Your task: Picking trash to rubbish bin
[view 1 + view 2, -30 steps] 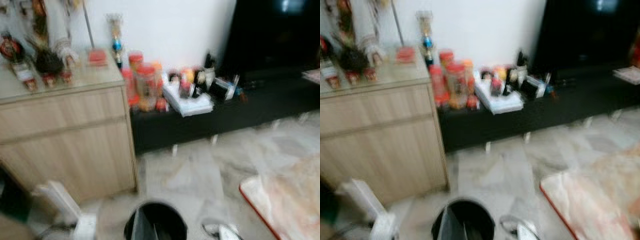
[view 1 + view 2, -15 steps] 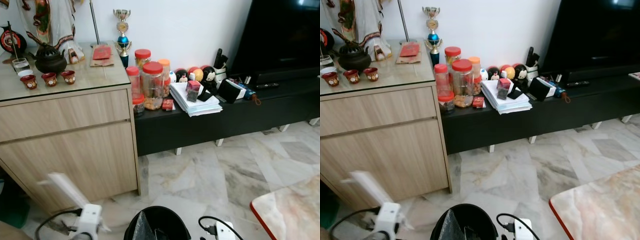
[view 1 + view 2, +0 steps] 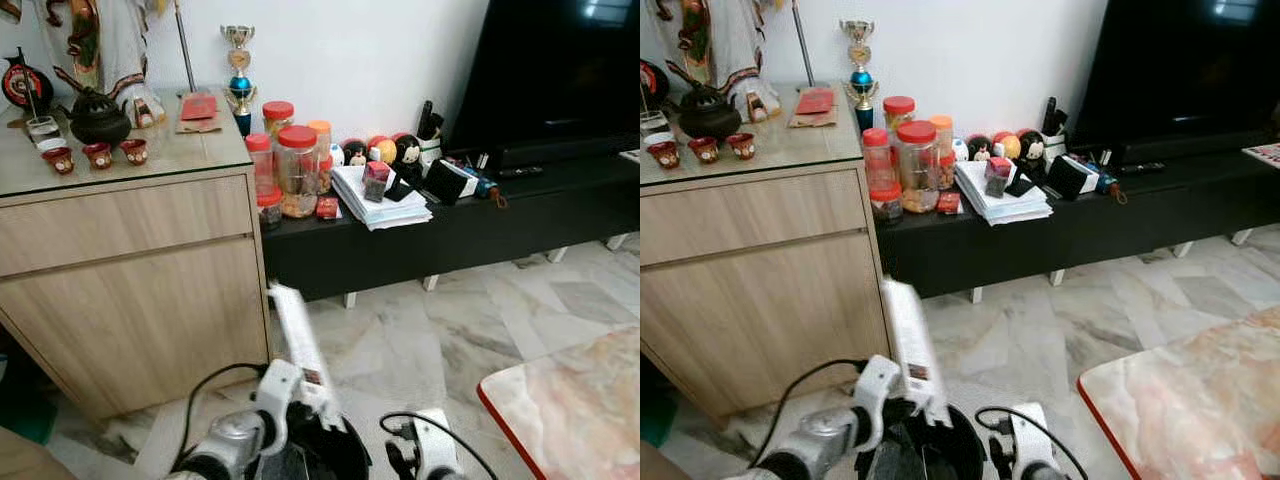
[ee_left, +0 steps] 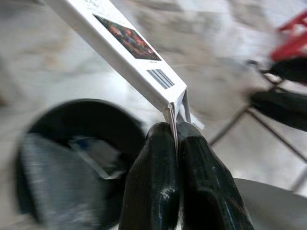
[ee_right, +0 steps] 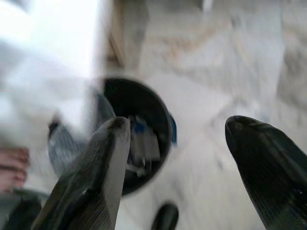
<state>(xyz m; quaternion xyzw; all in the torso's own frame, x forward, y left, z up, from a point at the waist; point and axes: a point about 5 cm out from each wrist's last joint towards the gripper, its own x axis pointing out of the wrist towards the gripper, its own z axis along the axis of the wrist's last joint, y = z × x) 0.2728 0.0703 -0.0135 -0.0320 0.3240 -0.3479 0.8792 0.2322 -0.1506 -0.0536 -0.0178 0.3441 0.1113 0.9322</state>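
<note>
A long white carton (image 3: 293, 335) stands tilted upward above the black rubbish bin (image 3: 345, 452) at the bottom of the head views. My left gripper (image 4: 173, 136) is shut on the carton's (image 4: 120, 40) flattened end flap, right over the bin's (image 4: 72, 139) rim. The bin holds a grey liner and some trash. My right gripper (image 5: 177, 158) hovers open just right of the bin (image 5: 139, 124), nothing between its fingers (image 5: 98, 177). Its white wrist (image 3: 432, 455) shows beside the bin.
A light wooden cabinet (image 3: 130, 290) with a tea set stands left of the bin. A low black bench (image 3: 450, 235) with jars and papers runs along the wall under a TV (image 3: 560, 75). A red-edged marble table (image 3: 570, 410) is at the right.
My left arm has swung right, carrying the white carton from beside the cabinet to over the bin. The right wrist has stayed beside the bin. The camera shifted slightly.
</note>
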